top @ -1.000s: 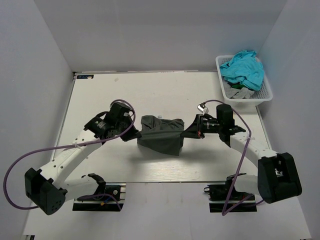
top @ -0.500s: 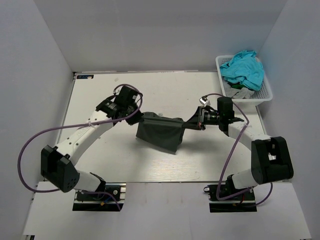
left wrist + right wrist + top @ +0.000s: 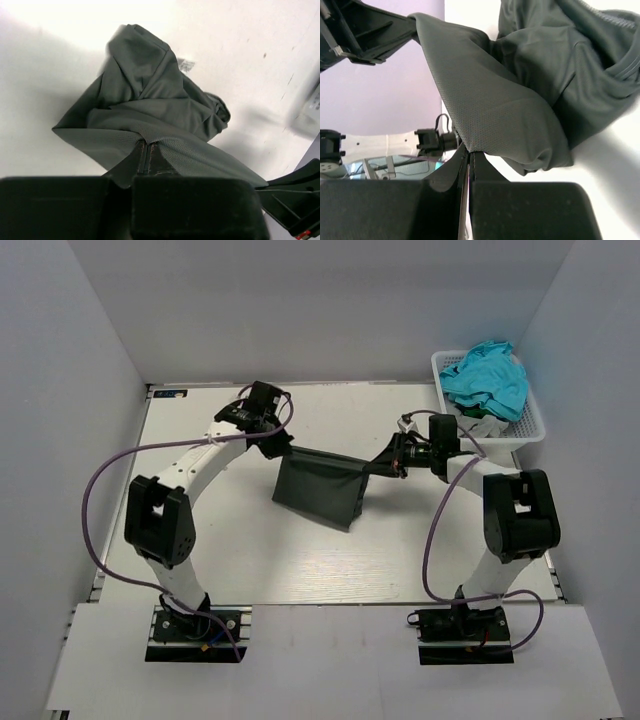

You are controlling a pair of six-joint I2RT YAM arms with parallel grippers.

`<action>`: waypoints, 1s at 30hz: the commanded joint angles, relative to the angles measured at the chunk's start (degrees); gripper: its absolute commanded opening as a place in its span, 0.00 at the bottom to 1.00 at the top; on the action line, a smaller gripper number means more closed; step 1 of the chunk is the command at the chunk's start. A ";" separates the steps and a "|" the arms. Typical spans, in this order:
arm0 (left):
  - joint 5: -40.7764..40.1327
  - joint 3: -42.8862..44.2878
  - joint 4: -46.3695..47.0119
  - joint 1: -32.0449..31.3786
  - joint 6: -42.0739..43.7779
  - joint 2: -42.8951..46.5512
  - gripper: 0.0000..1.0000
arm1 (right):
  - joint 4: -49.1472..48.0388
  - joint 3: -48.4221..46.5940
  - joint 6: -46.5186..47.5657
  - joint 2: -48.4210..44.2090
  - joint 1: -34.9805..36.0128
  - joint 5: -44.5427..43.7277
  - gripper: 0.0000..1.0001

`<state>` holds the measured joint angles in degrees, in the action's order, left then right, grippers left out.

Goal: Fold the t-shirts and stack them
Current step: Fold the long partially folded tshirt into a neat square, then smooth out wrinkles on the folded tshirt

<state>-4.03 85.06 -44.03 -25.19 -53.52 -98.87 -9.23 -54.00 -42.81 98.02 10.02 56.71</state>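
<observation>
Left gripper [image 3: 282,448] and right gripper [image 3: 384,466] each pinch an end of the dark t-shirt [image 3: 318,490], stretched sideways between them, its lower part still on the bench [image 3: 250,550].

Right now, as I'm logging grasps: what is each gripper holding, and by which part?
Both hold the dark tee: the left gripper pinches one end of its top edge, the right gripper the other end.

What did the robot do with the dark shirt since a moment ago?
Both arms swung toward the far side of the table, carrying the dark grey t-shirt along; its top edge now looks straighter. The left end effector and right end effector stayed shut on it. The turquoise t-shirt and white basket did not move.
</observation>
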 commanded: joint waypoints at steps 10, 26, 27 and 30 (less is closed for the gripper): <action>5.70 20.48 9.93 6.46 10.09 -20.90 1.00 | -5.27 -21.92 0.36 21.06 -3.07 -7.83 0.34; 18.01 7.06 18.10 1.12 19.51 -13.28 1.00 | 19.51 -19.48 21.45 4.56 1.92 -26.82 0.91; 18.53 6.18 18.80 1.11 19.50 -13.28 1.00 | 19.34 -18.78 21.28 3.68 2.71 -27.35 0.91; 19.67 3.46 18.81 -0.30 17.75 -13.98 1.00 | 16.71 -15.09 19.34 3.67 4.30 -25.08 0.91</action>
<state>12.14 90.37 -27.53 -24.45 -35.05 -114.98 6.92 -72.14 -24.38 102.06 12.78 32.56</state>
